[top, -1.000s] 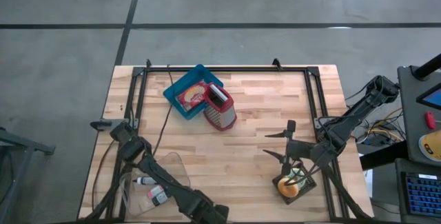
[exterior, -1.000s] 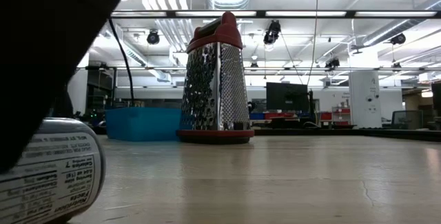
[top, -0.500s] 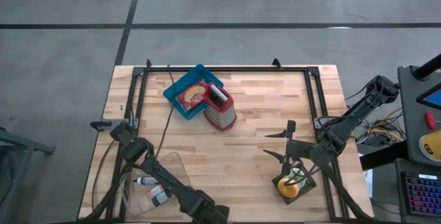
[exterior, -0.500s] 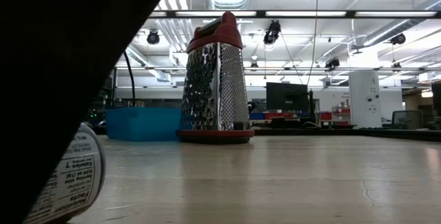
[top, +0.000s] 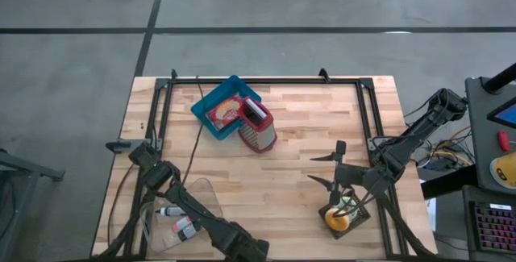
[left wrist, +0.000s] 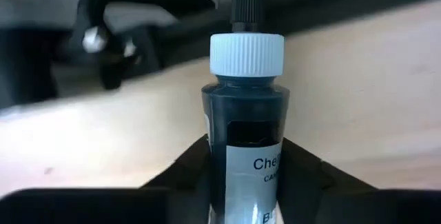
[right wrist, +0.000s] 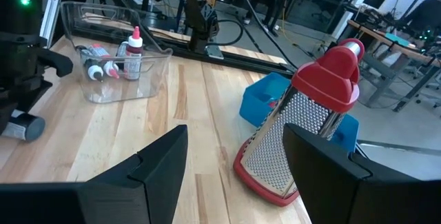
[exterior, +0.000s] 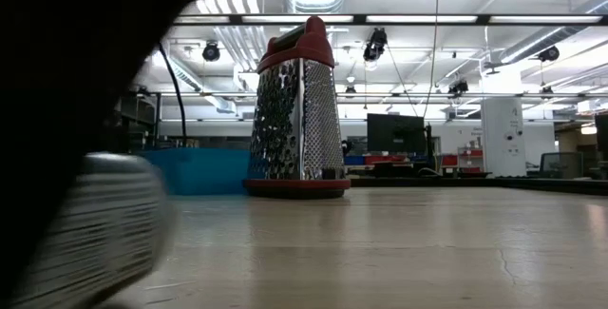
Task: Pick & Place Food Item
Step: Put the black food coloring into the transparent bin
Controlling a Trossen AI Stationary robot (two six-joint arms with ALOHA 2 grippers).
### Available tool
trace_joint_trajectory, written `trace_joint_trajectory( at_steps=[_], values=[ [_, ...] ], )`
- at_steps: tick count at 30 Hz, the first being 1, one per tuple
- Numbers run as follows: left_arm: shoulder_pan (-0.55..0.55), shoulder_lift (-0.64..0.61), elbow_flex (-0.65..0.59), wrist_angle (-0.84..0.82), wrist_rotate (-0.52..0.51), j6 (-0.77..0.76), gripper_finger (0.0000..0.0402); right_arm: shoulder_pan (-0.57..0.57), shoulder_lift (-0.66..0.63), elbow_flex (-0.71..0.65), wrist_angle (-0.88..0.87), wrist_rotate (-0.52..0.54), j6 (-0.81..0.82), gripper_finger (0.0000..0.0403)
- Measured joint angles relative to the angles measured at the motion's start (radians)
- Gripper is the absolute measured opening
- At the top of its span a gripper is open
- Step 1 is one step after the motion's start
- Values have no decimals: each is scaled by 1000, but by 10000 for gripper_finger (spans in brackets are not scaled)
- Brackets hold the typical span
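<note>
High view: the left arm (top: 189,214) reaches down to 7 o'clock on the worktop (top: 306,125), its end at the picture's edge beside a clear container (top: 173,212). The right gripper (top: 318,169) waits at 4 o'clock, beside an orange item (top: 339,221). A blue bin (top: 211,101) and a box grater (top: 258,126) sit at 11 o'clock.

Low view: a blurred cylinder (exterior: 90,223), probably the bottle, lies close at 8 o'clock under the dark arm.

Left wrist view: the left gripper (left wrist: 244,165) has its fingers (left wrist: 186,172) pressed against both sides of a small dark bottle (left wrist: 246,107) with a white cap, low on the label.

Right wrist view: the right fingers (right wrist: 155,162) are spread, with nothing between them.

The risk, as I judge it: the bottle is round and smooth and the hold sits far from the cap, so it could slip out or tip on lifting and roll off the near edge.
</note>
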Motion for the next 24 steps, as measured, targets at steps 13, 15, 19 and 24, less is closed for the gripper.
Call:
trace_joint_trajectory(
  at_steps=[13,15,19,24],
  values=[
    [-2,-2,0,-8,-47,56,86,0,0,0,0,0,0,233],
    [-2,-2,0,-10,-48,56,85,0,0,0,0,0,0,233],
    [-2,-3,0,-8,-52,54,85,0,0,0,0,0,0,233],
    [-2,-8,-3,50,-100,-65,85,0,0,0,0,-1,0,233]
  ],
)
